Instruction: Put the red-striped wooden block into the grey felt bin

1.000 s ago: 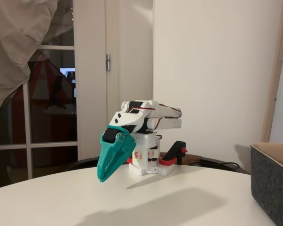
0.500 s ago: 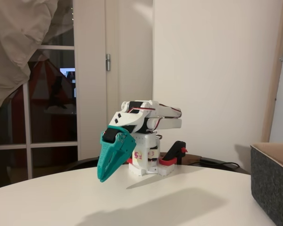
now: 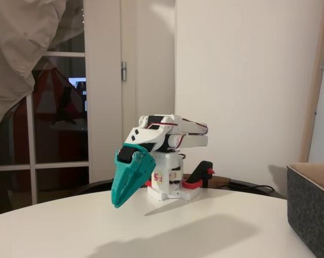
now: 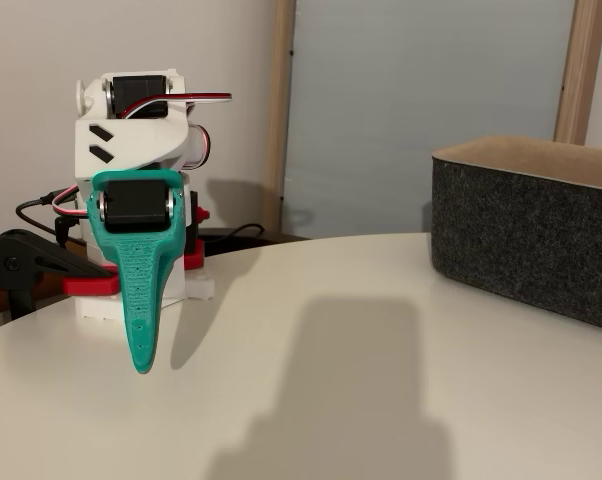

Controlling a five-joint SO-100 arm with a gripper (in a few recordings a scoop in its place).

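The grey felt bin (image 3: 311, 210) stands at the right edge of the white table, its tan rim showing; in the other fixed view the bin (image 4: 526, 228) sits at the right, upright. The arm is folded over its base, and my teal gripper (image 3: 117, 202) points down just above the table, shut with nothing in it. In the other fixed view the gripper (image 4: 140, 364) hangs at the left, far from the bin. The red-striped wooden block is out of view.
A red-and-black clamp (image 3: 199, 179) holds the arm's base (image 3: 167, 188) to the far table edge; the clamp (image 4: 43, 268) shows at the left too. A black cable (image 3: 253, 187) runs behind. The white round table (image 4: 361, 380) lies between gripper and bin.
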